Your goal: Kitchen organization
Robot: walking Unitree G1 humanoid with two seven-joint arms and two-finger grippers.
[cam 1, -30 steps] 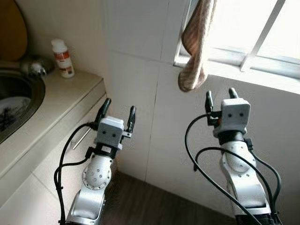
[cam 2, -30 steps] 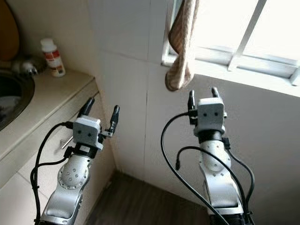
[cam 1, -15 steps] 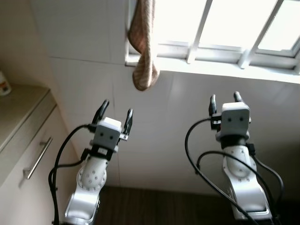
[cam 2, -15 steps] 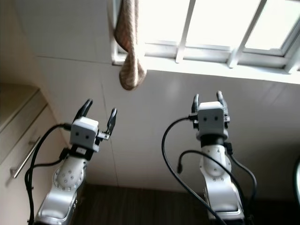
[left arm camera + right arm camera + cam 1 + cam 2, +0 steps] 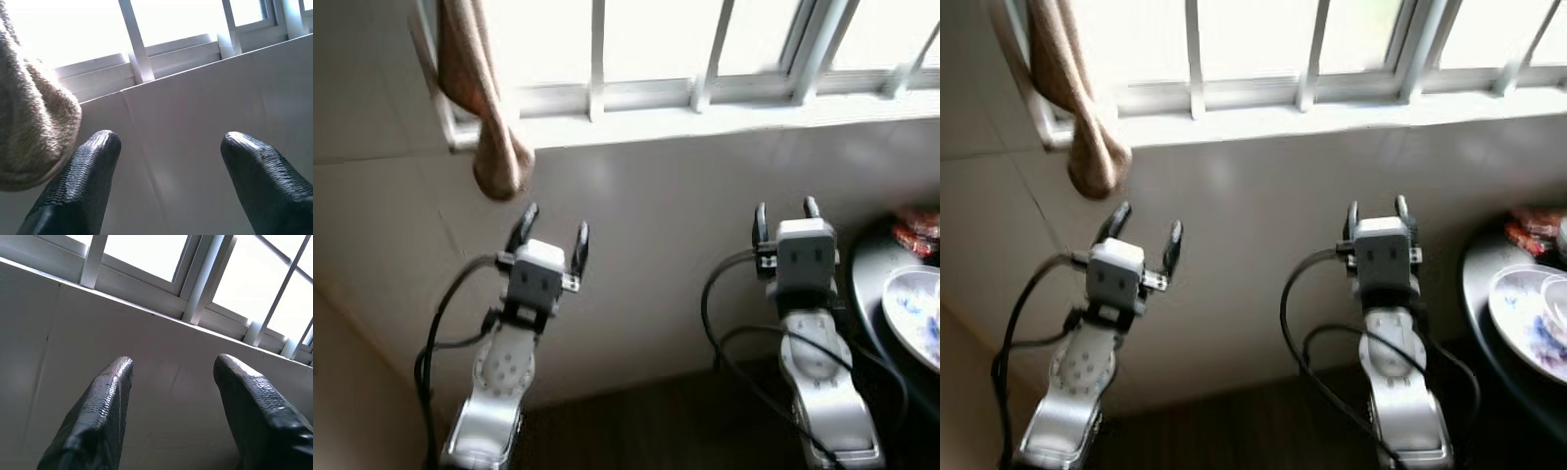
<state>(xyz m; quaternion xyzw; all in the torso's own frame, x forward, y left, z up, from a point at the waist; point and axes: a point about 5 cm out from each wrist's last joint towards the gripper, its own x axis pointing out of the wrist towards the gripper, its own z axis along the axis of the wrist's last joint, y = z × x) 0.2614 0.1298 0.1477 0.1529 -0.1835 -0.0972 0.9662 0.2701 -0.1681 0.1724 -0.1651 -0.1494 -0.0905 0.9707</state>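
Claws both hang released and empty before the tiled wall, your right claw (image 5: 784, 211) nearer than your left claw (image 5: 550, 228) to the plate (image 5: 913, 313) on the dark round worktop (image 5: 867, 284) rightward.

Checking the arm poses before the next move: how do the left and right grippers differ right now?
The left gripper tilts toward the robot's right, below the hanging brown cloth; the right gripper stands nearly upright, beside the dark round table. The left gripper's fingers spread wider than the right gripper's. Both are open, empty, and raised before the white tiled wall under the window.
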